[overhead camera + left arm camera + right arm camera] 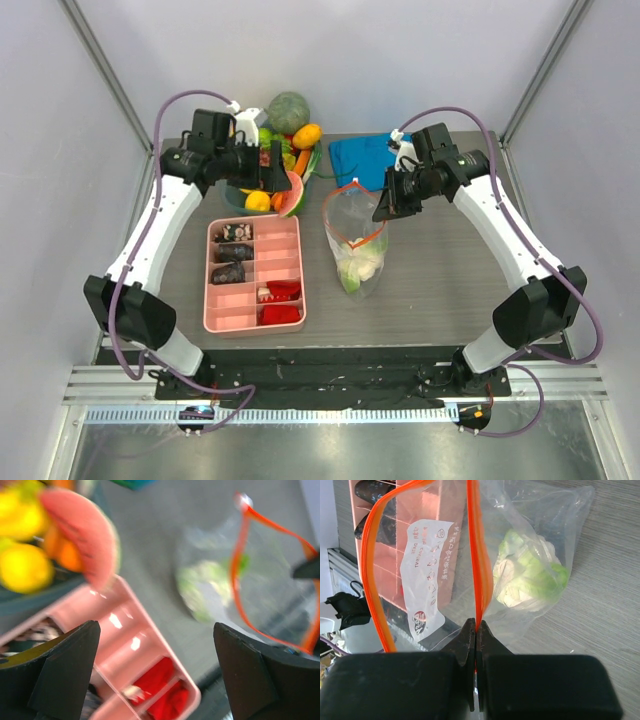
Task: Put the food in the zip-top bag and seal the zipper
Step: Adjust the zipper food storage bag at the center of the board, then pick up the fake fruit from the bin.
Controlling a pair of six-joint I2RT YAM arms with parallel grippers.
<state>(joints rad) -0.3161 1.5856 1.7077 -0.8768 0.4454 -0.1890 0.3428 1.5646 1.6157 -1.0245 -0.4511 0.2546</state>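
**Q:** From above, where do things stand?

**Me:** My right pincer [386,208] is at the far side of the zip-top bag [355,245], which sits mid-table beside the pink tray [215,320] with the cauliflower [358,268] inside. My left pincer [272,178] hovers by the watermelon slice [293,197] at the edge of the bowl [232,198], where the rest of the food is heaped. I hold the mouth from one side only. I judge that a bulky piece could catch the zipper [345,188] and drag the bag.

**Q:** And your left wrist?

**Me:** My fingers [65,670] are spread wide with nothing between them. The watermelon slice [85,535] sits up and to one side, not centred. Closing from here would likely miss it or knock it toward the pink tray [135,645]. The view is blurred, so I can't tell more.

**Q:** Right wrist?

**Me:** That pincer [476,640] is pressed together on one lip of the zipper [475,555]. The other lip bows away, so the mouth gapes. The pinch takes very little of the strip. A tug might slip it free, and the mouth would then collapse over the cauliflower [530,572].
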